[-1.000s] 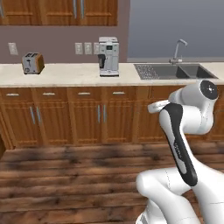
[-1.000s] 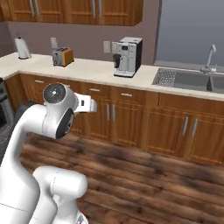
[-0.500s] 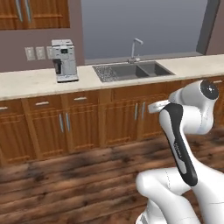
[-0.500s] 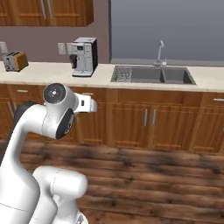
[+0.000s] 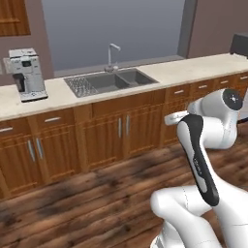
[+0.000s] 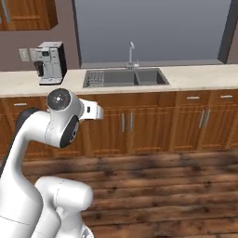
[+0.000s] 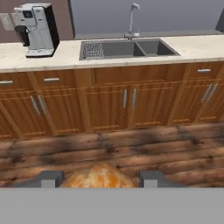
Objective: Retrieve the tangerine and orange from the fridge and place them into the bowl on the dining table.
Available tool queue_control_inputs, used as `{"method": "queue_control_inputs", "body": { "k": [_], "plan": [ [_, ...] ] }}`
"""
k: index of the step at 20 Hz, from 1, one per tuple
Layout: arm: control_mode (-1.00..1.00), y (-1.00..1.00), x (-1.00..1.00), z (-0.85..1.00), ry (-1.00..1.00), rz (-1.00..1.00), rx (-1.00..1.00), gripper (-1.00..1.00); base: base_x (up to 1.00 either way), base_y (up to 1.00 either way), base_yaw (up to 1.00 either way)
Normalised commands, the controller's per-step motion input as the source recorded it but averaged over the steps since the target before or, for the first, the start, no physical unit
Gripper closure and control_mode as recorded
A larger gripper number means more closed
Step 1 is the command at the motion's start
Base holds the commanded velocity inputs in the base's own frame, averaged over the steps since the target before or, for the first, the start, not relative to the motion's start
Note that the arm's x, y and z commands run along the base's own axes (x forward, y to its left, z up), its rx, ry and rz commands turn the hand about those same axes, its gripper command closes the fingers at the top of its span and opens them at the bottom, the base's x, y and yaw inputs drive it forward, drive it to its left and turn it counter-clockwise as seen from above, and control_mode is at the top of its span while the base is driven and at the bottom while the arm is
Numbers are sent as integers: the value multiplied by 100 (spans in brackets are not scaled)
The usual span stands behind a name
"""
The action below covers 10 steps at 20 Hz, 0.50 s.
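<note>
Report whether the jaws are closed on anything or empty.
Closed on an orange fruit: in the hand view it sits between the two fingertips, wedged against both.

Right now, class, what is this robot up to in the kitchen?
The white arm is carrying an orange fruit between its fingers, seen close up in the hand view; whether it is the tangerine or the orange cannot be told. The robot faces a wall counter with a sink and a coffee machine, above a wooden floor.
</note>
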Motion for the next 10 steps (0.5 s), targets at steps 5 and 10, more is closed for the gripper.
{"method": "queue_control_inputs", "body": {
  "k": [5,10],
  "plan": [
    [100,0,0,0,0,0,0,100,-65,-12,-56],
    [100,0,0,0,0,0,0,100,-45,-29,-58]
  ]
}}
